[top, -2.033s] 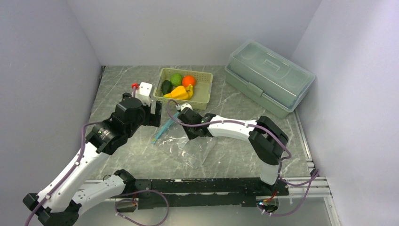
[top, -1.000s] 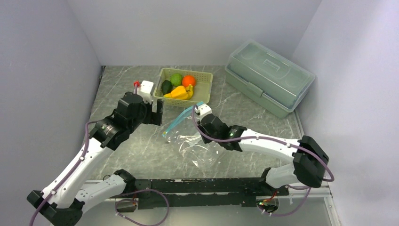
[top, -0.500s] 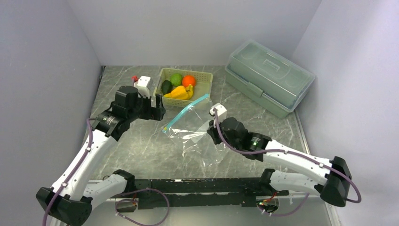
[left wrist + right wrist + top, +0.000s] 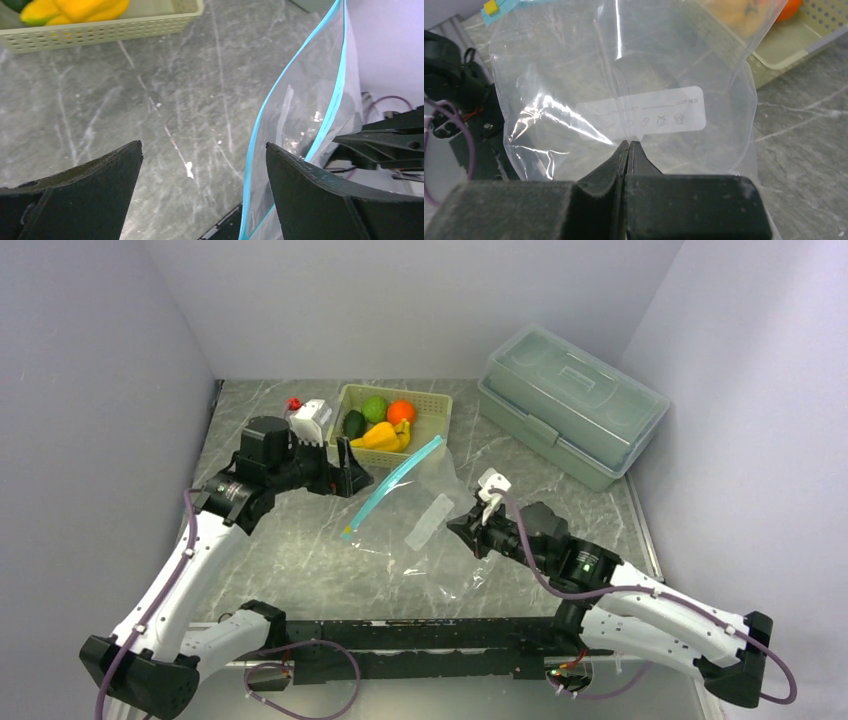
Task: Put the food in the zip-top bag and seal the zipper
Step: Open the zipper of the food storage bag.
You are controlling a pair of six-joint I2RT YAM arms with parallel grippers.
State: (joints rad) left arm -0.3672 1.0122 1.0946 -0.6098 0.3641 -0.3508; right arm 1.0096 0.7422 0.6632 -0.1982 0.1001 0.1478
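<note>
Location of bag [image 4: 432,552]? (JR)
Held up over the table [image 4: 290,550], between the arms; clamped in right hand [image 4: 629,146], closed tight on the clear film just below the printed label [image 4: 641,118]. Zipper [image 4: 390,485] curving up toward the basket [image 4: 428,430]. Bottom edge touching table or not: cannot tell. (TK)
State of left hand [image 4: 204,148]? (JR)
Spread wide, gripping nothing; zipper edge just beside one tip. (TK)
Food [image 4: 380,425]? (JR)
In the basket, far side of table. (TK)
</note>
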